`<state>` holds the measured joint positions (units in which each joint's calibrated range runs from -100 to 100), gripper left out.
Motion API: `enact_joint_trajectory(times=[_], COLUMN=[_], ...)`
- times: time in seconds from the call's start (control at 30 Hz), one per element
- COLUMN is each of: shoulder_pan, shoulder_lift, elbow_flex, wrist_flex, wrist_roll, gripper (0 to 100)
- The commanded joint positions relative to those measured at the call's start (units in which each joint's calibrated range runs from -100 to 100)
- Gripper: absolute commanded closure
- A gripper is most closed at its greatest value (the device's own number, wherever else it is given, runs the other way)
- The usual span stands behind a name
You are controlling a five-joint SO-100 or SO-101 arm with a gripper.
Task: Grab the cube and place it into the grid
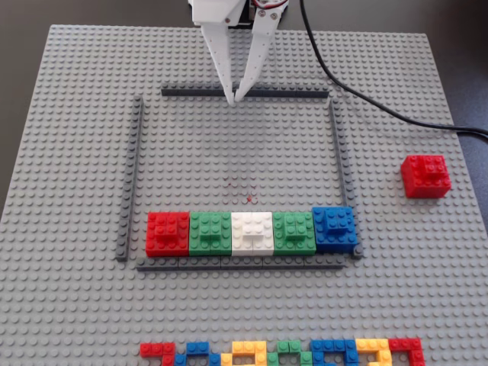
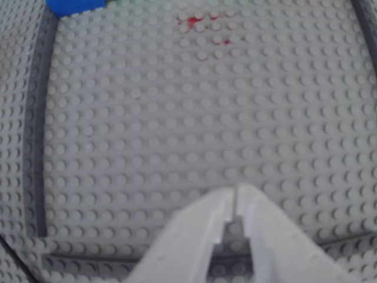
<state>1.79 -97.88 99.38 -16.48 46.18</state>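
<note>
The cube (image 1: 425,175), a red block with a smaller raised brick on top, sits on the baseplate at the right, outside the grid. The grid is a square of dark grey strips (image 1: 244,92); its far strip also shows in the wrist view (image 2: 88,257). My white gripper (image 1: 235,99) hangs over the grid's far strip with its fingertips touching, shut and empty. In the wrist view the gripper (image 2: 235,191) points into the bare inside of the grid. The cube is out of the wrist view.
A row of red (image 1: 167,232), green, white, green and blue (image 1: 334,228) blocks lies inside the grid's near edge. A strip of mixed-colour bricks (image 1: 282,353) runs along the front. A black cable (image 1: 358,95) crosses the back right. The light grey baseplate (image 1: 69,114) covers the table.
</note>
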Motion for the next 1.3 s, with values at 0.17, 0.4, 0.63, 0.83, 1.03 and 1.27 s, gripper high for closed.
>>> enact_joint_trajectory(times=[0.17,0.4,0.63,0.83,1.03,1.27], shoulder_pan=[-0.72,-0.79,-1.09,-1.23,-1.68,-2.71], shoulder_lift=[-2.12,-2.12,-2.12,-2.12,-2.12,0.46], elbow_flex=[0.62,0.62,0.62,0.62,-0.92,-7.18], wrist_flex=[-0.03,0.41,0.22,-0.96,-0.96,0.95], wrist_roll=[1.95,1.81,1.86,2.3,2.74,2.69], gripper=[100,100,100,100,100,100])
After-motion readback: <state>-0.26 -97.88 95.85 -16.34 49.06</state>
